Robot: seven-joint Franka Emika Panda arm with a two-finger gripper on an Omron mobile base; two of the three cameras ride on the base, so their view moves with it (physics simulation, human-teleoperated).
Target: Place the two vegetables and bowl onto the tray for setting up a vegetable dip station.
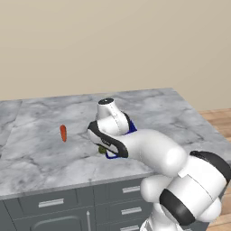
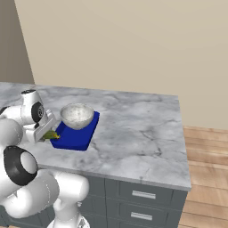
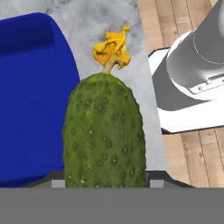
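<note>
The dark green cucumber (image 3: 104, 133) stands up between the gripper's (image 3: 104, 183) two dark finger tips in the hand view, bumpy skin facing the camera and its crumpled yellow tip pointing away, toward the grey marble counter (image 3: 98, 26); the finger tips sit against its lower sides, half spread and pinching it. From the right base view the same cucumber (image 2: 50, 134) shows as a small green and yellow shape under the gripper (image 2: 46, 133), just beside the near left corner of the blue tray (image 2: 76, 136) (whether it touches the rim I cannot tell). The white-grey speckled bowl (image 2: 77, 116) sits on the far part of that tray, upright. In the left base view the arm's white wrist covers most of the tray (image 1: 131, 127), leaving only slivers of blue, with a bit of the cucumber (image 1: 102, 150) peeking out beneath the hand. The small orange-red carrot (image 1: 63, 133) lies alone on the counter (image 1: 40, 153), well apart from the tray to its left. The counter is a grey veined marble slab over dark grey drawers (image 2: 142, 194) with light handles. Behind it rises a plain beige wall (image 2: 111, 44), and a wooden plank floor (image 2: 207, 178) runs along the right of the island.
</note>
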